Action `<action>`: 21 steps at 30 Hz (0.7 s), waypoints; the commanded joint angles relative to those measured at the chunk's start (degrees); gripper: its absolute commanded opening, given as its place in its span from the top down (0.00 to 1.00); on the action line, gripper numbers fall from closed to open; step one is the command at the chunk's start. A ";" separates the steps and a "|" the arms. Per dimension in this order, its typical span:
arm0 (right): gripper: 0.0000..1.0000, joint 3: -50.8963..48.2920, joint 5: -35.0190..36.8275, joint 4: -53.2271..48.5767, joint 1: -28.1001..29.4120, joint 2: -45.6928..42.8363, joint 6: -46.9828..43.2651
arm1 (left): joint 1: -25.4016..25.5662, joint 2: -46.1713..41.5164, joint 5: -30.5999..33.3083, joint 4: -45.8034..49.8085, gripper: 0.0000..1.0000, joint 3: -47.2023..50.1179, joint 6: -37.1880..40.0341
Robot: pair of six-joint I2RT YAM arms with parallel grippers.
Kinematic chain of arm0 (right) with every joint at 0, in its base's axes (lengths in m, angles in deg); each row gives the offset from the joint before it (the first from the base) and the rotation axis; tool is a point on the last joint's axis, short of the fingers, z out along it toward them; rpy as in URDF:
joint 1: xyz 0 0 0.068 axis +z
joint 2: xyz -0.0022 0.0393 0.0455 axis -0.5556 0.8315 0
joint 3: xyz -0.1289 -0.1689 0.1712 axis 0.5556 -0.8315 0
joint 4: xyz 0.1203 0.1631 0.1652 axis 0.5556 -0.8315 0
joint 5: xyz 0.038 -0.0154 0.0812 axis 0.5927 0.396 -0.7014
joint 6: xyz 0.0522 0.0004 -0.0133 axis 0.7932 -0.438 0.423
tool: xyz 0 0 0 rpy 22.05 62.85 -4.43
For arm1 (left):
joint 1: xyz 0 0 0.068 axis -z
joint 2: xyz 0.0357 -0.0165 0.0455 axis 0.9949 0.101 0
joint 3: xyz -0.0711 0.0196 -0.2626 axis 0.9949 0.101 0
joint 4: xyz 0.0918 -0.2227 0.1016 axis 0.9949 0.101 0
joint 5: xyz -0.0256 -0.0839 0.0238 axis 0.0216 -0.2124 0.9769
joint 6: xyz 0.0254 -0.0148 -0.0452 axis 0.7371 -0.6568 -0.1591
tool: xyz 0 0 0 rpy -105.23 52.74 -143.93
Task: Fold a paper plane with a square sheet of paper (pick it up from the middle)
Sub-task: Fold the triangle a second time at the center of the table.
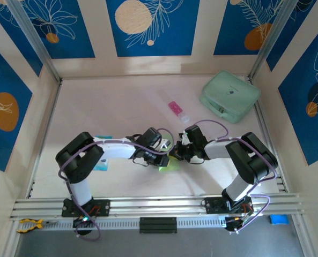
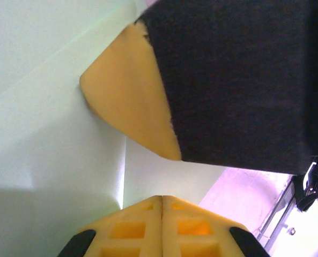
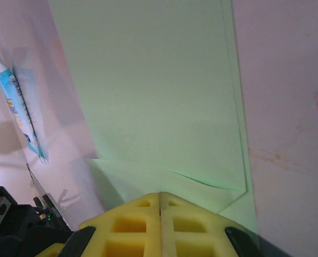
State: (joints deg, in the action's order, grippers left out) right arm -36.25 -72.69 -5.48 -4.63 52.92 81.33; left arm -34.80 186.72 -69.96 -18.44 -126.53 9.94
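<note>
- We're mid-fold. The square sheet of paper (image 3: pixel 159 91) lies on the table (image 3: pixel 293 107), doubled over. A small folded flap and corner sit right at the tips of the right gripper (image 3: pixel 160 202), and the rest stretches straight ahead of them.
- The right gripper's fingers are clenched, yellow pads meeting with no gap. The sheet's near edge runs in under the tips, but I cannot tell whether it is pinched or just pressed down.
- The left gripper (image 2: pixel 161 206) is clamped tight too. Pale green paper lies ahead of its tips and off to their left, and a crease ends just left of them. I cannot tell whether a layer sits between the pads.
- Ahead of the left fingers, up and a little to the left, looms one yellow finger (image 2: pixel 129 91) of the right gripper, down at the sheet. The two grippers are nose to nose over the same patch of paper.
- A blue-and-white packet (image 3: pixel 16 107) lies left of the right fingers, near the sheet's edge, and plays no part here.
- My read is that this is a creasing step, with one gripper anchoring and the other setting the fold. No pointed nose or wings can be seen, so there's plenty left to do.
- The next move calls for one set of tips to pin the sheet while the other runs along the fold line. It needs to be gentle, because thin paper slides and buckles, and there is little room between the grippers.
</note>
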 commanded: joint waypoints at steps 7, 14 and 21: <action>0.99 -2.09 2.91 -3.86 -0.36 1.58 -1.18 | 0.41 0.95 -3.47 -1.87 0.91 3.73 -1.74; 0.98 -1.94 3.24 -4.31 -0.47 1.84 -1.27 | 0.34 0.15 -4.33 -2.32 0.91 6.31 -2.46; 0.99 -1.87 3.42 -4.56 -0.40 1.93 -1.27 | 0.43 -2.55 -2.78 1.65 0.91 8.43 -0.37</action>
State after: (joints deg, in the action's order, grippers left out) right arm -36.34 -72.69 -5.35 -4.63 52.92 81.31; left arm -34.80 185.47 -72.45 -23.51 -120.41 8.19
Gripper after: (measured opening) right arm 0.063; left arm 0.093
